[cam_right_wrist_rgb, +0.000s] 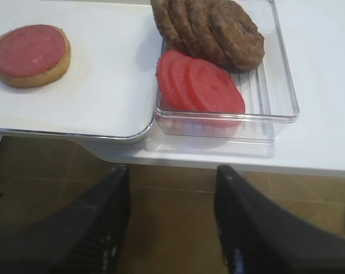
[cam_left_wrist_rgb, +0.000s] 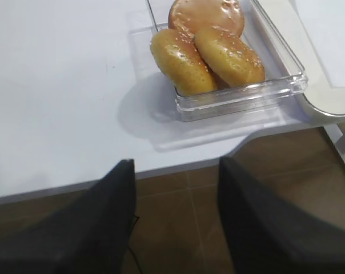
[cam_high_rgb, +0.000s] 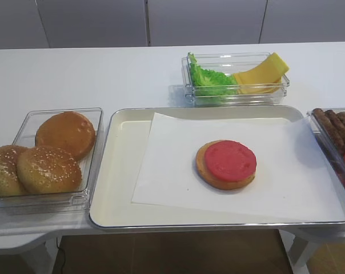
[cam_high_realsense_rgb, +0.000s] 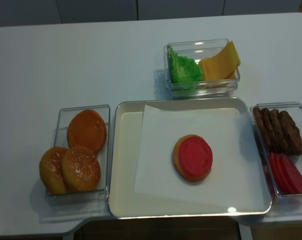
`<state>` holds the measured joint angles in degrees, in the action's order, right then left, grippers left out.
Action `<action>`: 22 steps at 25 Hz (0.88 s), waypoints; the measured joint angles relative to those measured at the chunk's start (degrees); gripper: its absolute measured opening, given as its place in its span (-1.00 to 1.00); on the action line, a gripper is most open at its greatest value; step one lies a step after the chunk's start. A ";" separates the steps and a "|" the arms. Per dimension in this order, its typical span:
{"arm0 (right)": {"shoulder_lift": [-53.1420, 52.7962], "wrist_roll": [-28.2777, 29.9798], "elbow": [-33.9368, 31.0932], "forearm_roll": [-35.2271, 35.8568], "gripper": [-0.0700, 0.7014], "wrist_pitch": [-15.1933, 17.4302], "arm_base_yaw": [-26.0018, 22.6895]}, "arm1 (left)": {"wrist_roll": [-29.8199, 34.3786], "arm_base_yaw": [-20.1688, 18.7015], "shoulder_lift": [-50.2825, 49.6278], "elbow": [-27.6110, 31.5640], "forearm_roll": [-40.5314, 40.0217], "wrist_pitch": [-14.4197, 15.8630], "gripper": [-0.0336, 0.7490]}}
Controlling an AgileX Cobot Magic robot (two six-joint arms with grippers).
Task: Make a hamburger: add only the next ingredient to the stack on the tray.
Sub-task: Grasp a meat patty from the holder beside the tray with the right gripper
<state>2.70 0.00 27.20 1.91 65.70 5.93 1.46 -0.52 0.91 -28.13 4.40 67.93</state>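
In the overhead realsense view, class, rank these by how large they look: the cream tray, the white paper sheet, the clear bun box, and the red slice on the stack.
1. Tray
2. Paper sheet, lying inside the tray
3. Bun box
4. Red slice, clearly the smallest, slightly narrower than the bun half under it

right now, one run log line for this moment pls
stack: bun plus red slice on tray | patties: in right box, untouched | right gripper: open, empty, off table | left gripper: open, empty
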 joint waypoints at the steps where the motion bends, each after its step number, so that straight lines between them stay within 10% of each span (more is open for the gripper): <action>1: 0.00 0.00 0.00 0.30 0.11 0.00 0.00 | 0.00 0.00 0.00 0.00 0.00 0.00 -0.02; 22: 36.60 -0.76 18.64 5.55 0.38 -9.47 -0.13 | 0.00 0.00 0.00 0.00 0.00 0.00 -0.02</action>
<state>39.29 -0.76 45.83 7.46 56.24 5.81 1.46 -0.52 0.91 -28.13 4.40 67.93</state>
